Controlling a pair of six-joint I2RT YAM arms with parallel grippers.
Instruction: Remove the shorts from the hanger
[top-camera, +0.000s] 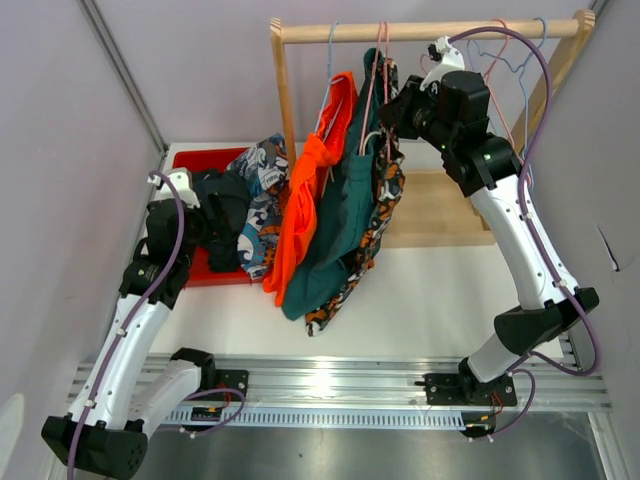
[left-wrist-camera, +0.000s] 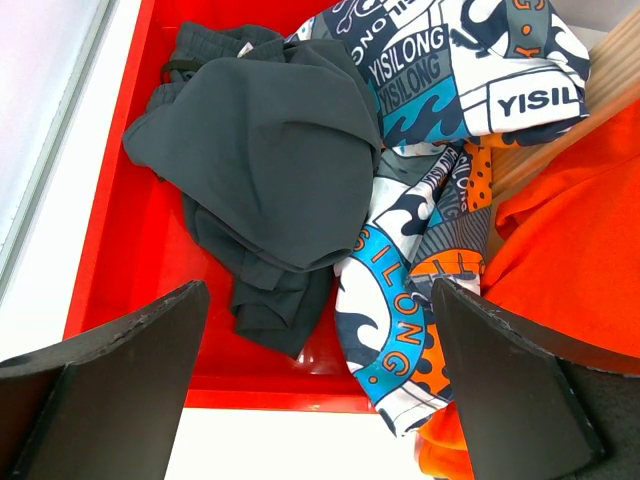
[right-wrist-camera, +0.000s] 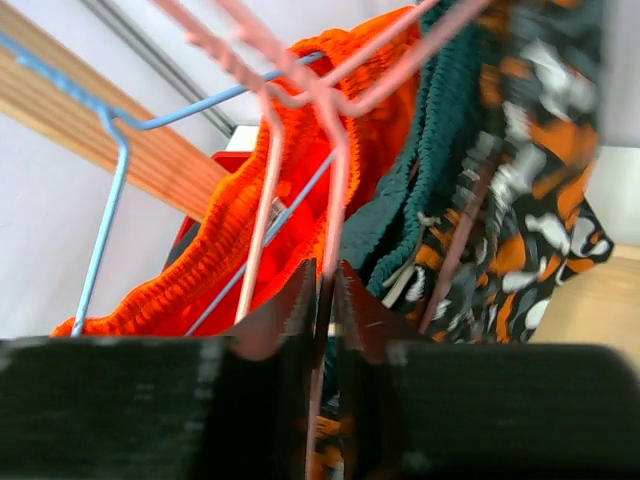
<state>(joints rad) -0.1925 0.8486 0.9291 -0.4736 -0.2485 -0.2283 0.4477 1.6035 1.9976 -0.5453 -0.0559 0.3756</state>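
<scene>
The orange shorts (top-camera: 300, 215), the teal shorts (top-camera: 345, 220) and the orange print shorts (top-camera: 387, 185) hang side by side from the rail (top-camera: 430, 30), pressed against one another. The orange pair is at the left and the print pair at the right. In the right wrist view a blue hanger (right-wrist-camera: 110, 200) runs into the orange waistband, and a pink hanger (right-wrist-camera: 335, 170) crosses in front of it beside the teal waistband. The right gripper (right-wrist-camera: 325, 275) is up among these hangers. Its fingers are drawn almost together, with a pink wire passing down between them, pinched. That pink hanger carries the print pair.

Two more pairs lie off the hangers in the red bin (left-wrist-camera: 130, 270). The navy shorts (left-wrist-camera: 270, 150) are crumpled in the middle. The blue print shorts (left-wrist-camera: 470, 80) lie on their right, spilling over the bin's rim next to the orange pair. The left gripper (left-wrist-camera: 320, 290) hangs over the bin with its fingers spread wide and nothing between them.

The bin sits on the table (top-camera: 430, 290), left of the rack's post (top-camera: 285, 90).
</scene>
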